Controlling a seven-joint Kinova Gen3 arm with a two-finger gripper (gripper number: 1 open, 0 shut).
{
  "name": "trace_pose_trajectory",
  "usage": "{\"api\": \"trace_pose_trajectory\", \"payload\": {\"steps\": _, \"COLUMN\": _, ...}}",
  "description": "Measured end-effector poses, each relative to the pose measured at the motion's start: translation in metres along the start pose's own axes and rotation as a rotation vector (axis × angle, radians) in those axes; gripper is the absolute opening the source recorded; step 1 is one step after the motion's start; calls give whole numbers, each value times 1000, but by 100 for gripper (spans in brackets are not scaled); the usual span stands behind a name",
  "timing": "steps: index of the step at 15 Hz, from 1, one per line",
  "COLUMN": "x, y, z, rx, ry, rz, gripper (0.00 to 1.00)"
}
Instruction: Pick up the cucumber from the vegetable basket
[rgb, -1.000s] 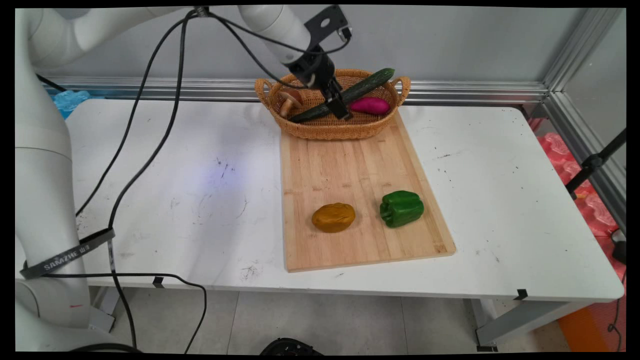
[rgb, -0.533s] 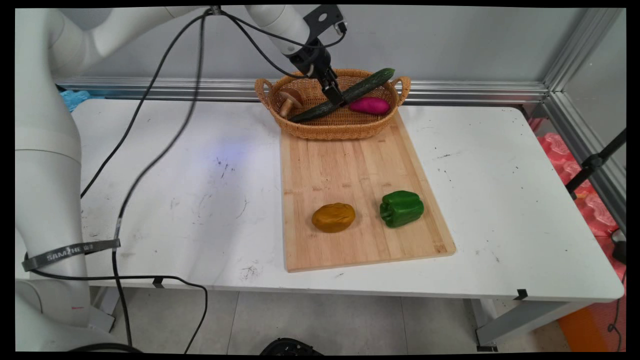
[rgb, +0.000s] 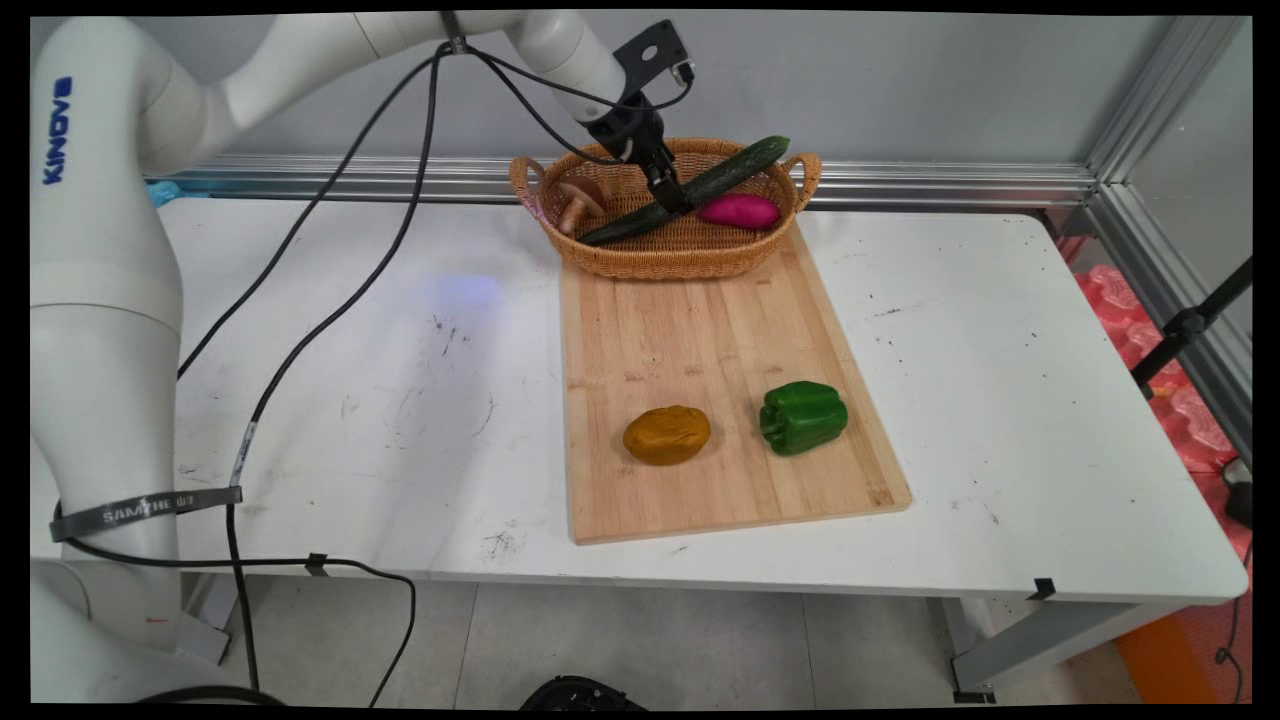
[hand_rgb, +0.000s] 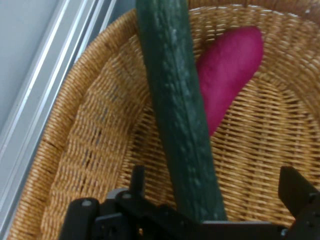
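Inside basket (rgb: 640, 262), hand (hand_rgb: 215, 192) astride cucumber (hand_rgb: 177, 100)

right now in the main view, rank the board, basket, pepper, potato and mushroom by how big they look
1. board
2. basket
3. pepper and potato: they look alike, pepper perhaps slightly bigger
4. mushroom, though it lies farther from the camera, so its true size is unsure

White table (rgb: 1000, 400); wooden cutting board (rgb: 700, 320) is laid on it, slightly right of the middle, reaching toward the far edge.
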Motion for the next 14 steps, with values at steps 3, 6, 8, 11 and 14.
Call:
{"api": "trace_pose_trajectory", "payload": {"steps": 3, "x": -1, "y": -5, "z": 11, "rx": 6, "ry": 4, "rz": 1, "gripper": 100}}
{"api": "trace_pose_trajectory", "payload": {"steps": 6, "x": -2, "y": -10, "z": 23, "rx": 11, "ry": 8, "rz": 6, "gripper": 100}}
{"api": "trace_pose_trajectory", "payload": {"steps": 8, "x": -3, "y": -13, "z": 30, "rx": 10, "ry": 10, "rz": 8, "gripper": 100}}
{"api": "trace_pose_trajectory", "payload": {"steps": 11, "x": -3, "y": -14, "z": 36, "rx": 7, "ry": 13, "rz": 10, "gripper": 100}}
{"api": "trace_pose_trajectory", "payload": {"steps": 14, "x": -4, "y": -15, "z": 42, "rx": 1, "ry": 14, "rz": 10, "gripper": 0}}
